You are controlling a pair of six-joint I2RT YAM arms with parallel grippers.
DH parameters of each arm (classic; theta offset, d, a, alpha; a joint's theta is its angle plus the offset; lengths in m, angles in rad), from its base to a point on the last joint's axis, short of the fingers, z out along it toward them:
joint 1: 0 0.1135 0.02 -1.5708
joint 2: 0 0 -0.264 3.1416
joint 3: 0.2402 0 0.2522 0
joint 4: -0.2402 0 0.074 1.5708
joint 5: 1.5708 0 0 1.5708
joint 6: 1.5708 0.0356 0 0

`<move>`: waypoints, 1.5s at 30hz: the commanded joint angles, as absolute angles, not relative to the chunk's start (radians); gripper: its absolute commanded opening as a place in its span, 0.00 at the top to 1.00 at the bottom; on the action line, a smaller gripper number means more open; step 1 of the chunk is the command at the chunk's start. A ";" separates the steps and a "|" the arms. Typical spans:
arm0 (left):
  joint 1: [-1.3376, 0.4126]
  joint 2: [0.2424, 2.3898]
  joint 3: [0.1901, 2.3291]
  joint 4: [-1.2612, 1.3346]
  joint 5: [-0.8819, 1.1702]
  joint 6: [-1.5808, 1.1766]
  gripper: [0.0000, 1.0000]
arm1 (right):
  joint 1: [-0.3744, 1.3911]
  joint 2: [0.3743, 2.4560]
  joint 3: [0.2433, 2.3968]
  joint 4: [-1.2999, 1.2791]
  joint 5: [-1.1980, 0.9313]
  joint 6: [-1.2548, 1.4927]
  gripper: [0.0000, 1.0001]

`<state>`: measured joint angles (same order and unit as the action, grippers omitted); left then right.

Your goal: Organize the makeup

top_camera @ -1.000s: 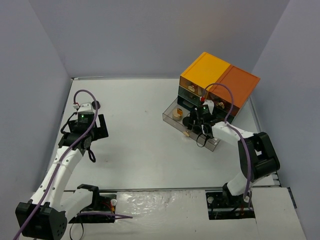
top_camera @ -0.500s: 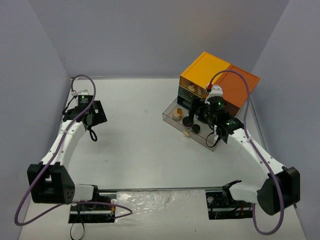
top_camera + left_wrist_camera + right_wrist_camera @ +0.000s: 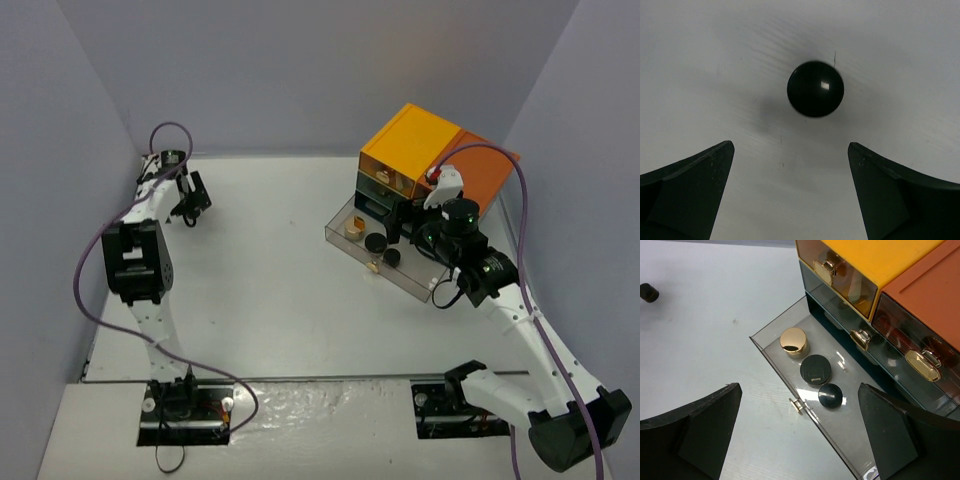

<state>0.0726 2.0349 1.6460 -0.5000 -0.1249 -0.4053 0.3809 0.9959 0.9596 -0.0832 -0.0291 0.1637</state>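
A round black jar [image 3: 815, 89] lies alone on the table at the far left, just ahead of my open, empty left gripper [image 3: 790, 146]. In the top view that gripper [image 3: 190, 200] hangs over the jar and hides it. The same jar [image 3: 648, 292] shows small in the right wrist view. In the pulled-out clear drawer [image 3: 880, 440] lie a tan-gold compact [image 3: 794, 341], a large black jar [image 3: 815, 369] and a smaller black jar [image 3: 830, 395]. These also show in the top view: compact [image 3: 354, 227], large jar [image 3: 376, 243], small jar [image 3: 392, 257]. My right gripper [image 3: 800, 387] is open and empty above the drawer [image 3: 415, 285].
The orange-topped drawer box [image 3: 440, 150] stands at the back right, its gold-handled upper drawers [image 3: 824, 270] shut. The open drawer's small gold handle [image 3: 797, 405] sticks out toward the table's middle. Grey walls close in the left, back and right sides.
My left arm has stretched out toward the far left corner, over the lone black jar. My right gripper has lifted up and back from the open drawer, leaving the small black jar inside.
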 commanded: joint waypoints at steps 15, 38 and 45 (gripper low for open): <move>0.112 2.342 2.030 -0.609 -0.034 -0.373 0.49 | 0.383 0.986 0.957 -0.093 -0.067 0.117 0.00; -0.533 1.710 1.269 -0.397 -0.111 -0.510 1.00 | 0.389 1.072 0.956 -0.074 -0.130 0.142 0.00; -0.850 1.765 1.235 -0.361 -0.204 -0.580 1.00 | 0.408 1.068 0.942 -0.074 -0.135 0.140 0.00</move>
<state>-0.7543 1.7630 1.2225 -0.4019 -0.1138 -0.5078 0.3870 1.0718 0.9546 -0.1356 -0.1192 0.1360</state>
